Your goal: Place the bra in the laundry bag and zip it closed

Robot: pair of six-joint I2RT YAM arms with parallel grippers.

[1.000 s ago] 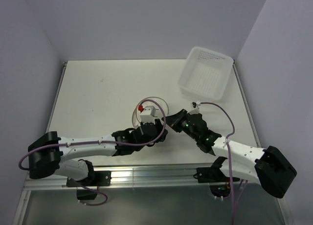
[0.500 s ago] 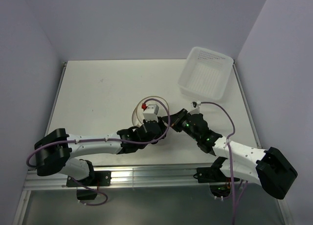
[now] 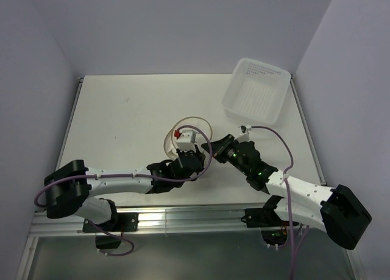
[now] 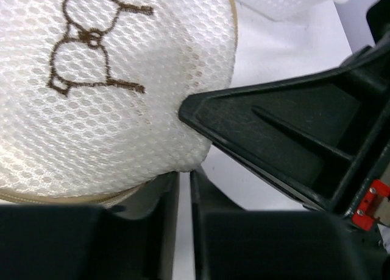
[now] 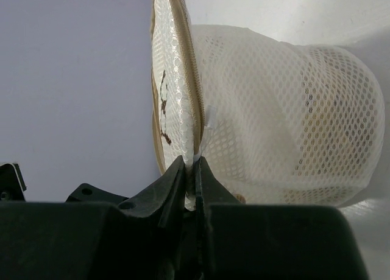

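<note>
Robot lab cell: white table point(image 3: 134, 109), bare lilac walls point(image 3: 183, 30).

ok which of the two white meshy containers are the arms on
The laundry bag, small and round with brownish hoops; the right gripper pinches its rim. The rectangular tray sits apart, far right.

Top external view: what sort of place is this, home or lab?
Probably a lab test cell, not a home: a white table boxed in by bare walls, the left arm and right arm bolted to a metal rail, and a laundry bag and tray as props.
</note>
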